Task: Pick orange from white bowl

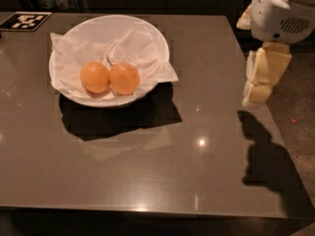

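Two near-identical oranges lie side by side in the white bowl [147,33], which is lined with crumpled white paper. One orange [95,76] is on the left and the other orange [124,78] touches it on the right. The bowl stands at the far left of the dark table. My gripper [255,98] hangs pointing down over the table's right edge, well to the right of the bowl and apart from it. It holds nothing that I can see. The white arm housing [283,11] is above it.
The dark glossy table [162,171] reaches from the bowl to the front edge. A black-and-white marker tag [24,21] lies at the far left corner. The arm's shadow [266,156] falls on the table's right front. The floor shows beyond the right edge.
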Robot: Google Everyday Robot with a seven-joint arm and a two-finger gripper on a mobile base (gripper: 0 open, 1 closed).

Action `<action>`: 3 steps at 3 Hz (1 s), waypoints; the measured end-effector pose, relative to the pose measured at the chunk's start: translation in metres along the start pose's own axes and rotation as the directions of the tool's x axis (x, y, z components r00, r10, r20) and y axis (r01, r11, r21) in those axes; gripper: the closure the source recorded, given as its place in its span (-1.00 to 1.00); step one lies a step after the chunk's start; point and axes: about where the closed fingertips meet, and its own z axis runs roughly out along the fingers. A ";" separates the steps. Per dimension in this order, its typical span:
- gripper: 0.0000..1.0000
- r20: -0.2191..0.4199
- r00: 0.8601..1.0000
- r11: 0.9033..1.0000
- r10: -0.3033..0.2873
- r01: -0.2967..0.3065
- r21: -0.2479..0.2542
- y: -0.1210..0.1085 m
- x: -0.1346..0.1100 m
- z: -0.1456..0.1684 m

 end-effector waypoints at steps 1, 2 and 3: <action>-1.00 0.007 1.000 1.000 -0.003 0.003 0.014 -0.002 -0.003 -0.001; -1.00 0.035 0.999 0.999 -0.024 0.023 0.034 -0.003 -0.021 0.000; -1.00 0.056 0.996 0.997 -0.073 0.071 0.044 -0.009 -0.073 0.005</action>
